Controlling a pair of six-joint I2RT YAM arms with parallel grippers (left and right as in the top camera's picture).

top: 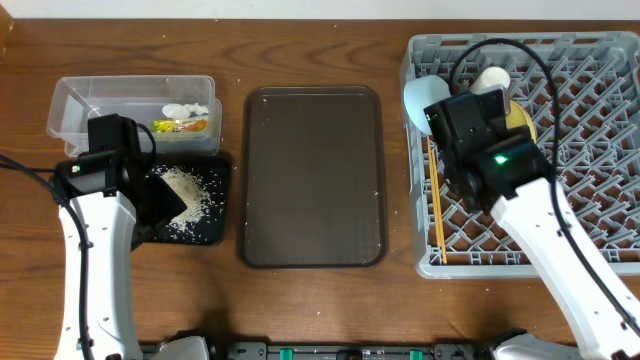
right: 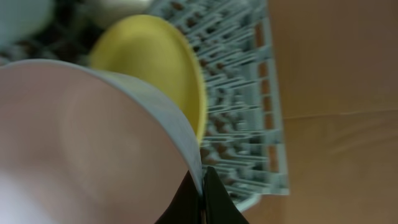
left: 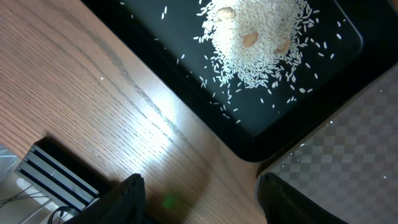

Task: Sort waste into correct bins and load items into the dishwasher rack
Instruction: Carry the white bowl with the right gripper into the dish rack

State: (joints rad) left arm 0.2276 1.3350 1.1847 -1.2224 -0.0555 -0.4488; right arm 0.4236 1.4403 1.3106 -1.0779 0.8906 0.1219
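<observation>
At the far left the clear tub sits near the table's back edge, with the snack wrapper and white scraps in its right end. Touching its front wall is the black tray, where the rice crumbs lie heaped with strays scattered toward the rim. The left gripper hangs over bare wood just off the tray's edge, its 2 fingers spread wide with nothing between them. Only a thin strip of table separates the black tray's corner from the brown serving tray, which has open wood on its other sides.

Further right, the dishwasher rack reaches the picture's right edge. The chopsticks lie along its left wall, and the small pale cup stands near its back-left corner. The right gripper is clamped on the rim of the white bowl, held over the rack close in front of the yellow plate, which stands on edge among the pegs.
</observation>
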